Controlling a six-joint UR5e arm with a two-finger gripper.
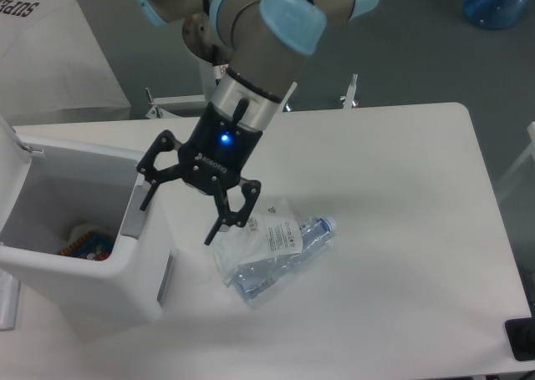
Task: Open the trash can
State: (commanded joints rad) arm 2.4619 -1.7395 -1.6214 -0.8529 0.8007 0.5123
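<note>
The trash can (pixel 92 284) is a white boxy bin at the table's left. Its lid (pixel 10 142) stands swung up at the far left, leaving the inside exposed, with some colourful rubbish (pixel 84 242) at the bottom. My gripper (pixel 177 223) hangs just right of the bin's right rim, fingers spread open and empty. One fingertip (pixel 145 203) is above the grey push tab (pixel 134 221) on the rim, slightly apart from it.
A clear plastic bag with a blue-capped bottle (pixel 272 250) lies on the white table (pixel 393 230) right of the gripper. A black object (pixel 522 338) sits at the table's lower right corner. A blue water jug (pixel 499 0) stands on the floor beyond.
</note>
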